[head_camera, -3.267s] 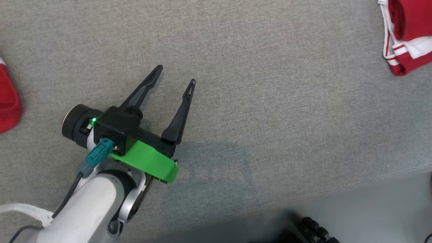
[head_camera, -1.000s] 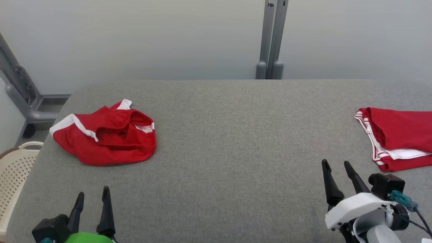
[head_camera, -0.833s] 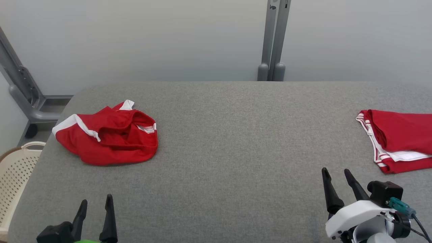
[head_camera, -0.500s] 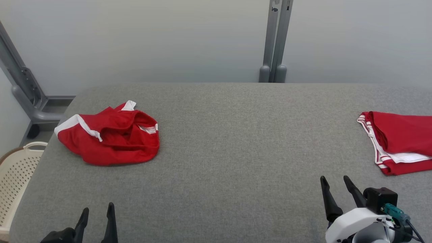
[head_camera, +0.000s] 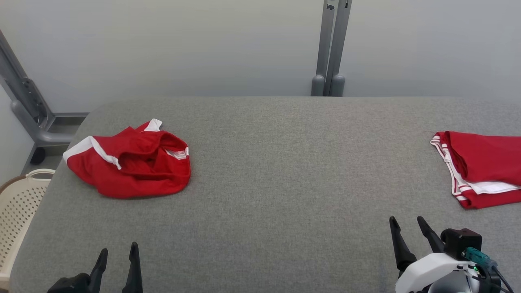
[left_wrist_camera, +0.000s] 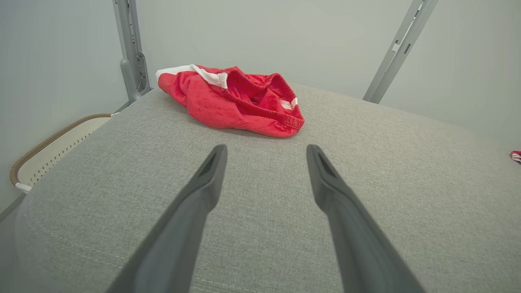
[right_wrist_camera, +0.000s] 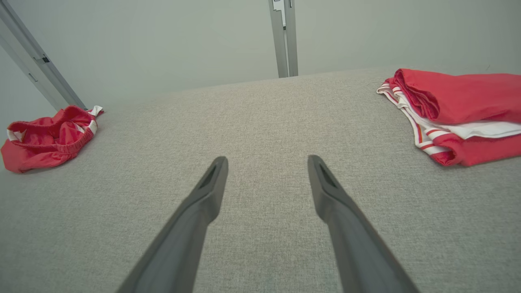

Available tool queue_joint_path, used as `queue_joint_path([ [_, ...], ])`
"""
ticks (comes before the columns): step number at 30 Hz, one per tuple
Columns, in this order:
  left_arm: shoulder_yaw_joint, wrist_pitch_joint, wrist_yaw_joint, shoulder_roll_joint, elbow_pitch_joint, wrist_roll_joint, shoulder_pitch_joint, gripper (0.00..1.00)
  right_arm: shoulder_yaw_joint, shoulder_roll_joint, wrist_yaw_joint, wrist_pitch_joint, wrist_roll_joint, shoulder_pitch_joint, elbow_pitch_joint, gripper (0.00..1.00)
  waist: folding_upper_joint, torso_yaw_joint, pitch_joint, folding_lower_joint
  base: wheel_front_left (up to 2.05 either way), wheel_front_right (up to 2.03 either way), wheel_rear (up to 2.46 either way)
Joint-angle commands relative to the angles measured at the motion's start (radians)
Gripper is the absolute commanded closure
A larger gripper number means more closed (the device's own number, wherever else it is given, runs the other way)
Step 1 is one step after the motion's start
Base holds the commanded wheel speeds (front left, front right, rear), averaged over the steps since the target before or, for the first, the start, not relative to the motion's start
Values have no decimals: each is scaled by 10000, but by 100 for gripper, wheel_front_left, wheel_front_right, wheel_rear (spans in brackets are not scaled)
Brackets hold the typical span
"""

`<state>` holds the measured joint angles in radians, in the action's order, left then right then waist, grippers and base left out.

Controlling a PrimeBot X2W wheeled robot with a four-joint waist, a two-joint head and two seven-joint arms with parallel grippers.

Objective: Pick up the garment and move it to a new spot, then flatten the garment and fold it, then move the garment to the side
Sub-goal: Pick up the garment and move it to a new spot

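— How do the shorts [head_camera: 130,167] look?
— Crumpled, red with white trim, at ten o'clock on the tabletop [head_camera: 285,162].
— Hands?
— Left hand [head_camera: 118,249] at seven o'clock and right hand [head_camera: 406,220] at five, both spread.

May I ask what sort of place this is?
Probably a garment-folding test bay: a grey padded table before bare walls, a crumpled red garment and a folded garment on it, a perforated basket beside it.

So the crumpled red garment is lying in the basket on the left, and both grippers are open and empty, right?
Not quite. The crumpled red garment lies on the grey table, not in the basket beside it, as the head view shows. The left gripper and right gripper are indeed open and empty.
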<state>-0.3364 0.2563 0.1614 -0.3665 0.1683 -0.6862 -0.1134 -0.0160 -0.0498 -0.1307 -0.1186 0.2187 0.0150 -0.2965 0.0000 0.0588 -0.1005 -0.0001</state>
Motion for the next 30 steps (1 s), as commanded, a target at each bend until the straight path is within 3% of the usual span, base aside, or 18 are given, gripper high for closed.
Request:
queue_joint_path([
  [1,9,-14,-11,-27,-25,-34,39,0,-35,-17,2,26,-44,7,48,0,0,19,11,1,0,0,0],
  [7,-16,-57,80,-93,-95,-7,106,0,35,-17,2,52,23,67,99,0,0,305,46,1,0,0,0],
  [16,170,-35,28,-231,168,-100,52,0,344,-17,2,-23,144,120,12,0,0,1279,77,1,0,0,0],
  [30,407,-141,821,-485,-205,154,-375,0,976,-23,2,-72,193,51,-130,0,0,2787,0,1,0,0,0],
])
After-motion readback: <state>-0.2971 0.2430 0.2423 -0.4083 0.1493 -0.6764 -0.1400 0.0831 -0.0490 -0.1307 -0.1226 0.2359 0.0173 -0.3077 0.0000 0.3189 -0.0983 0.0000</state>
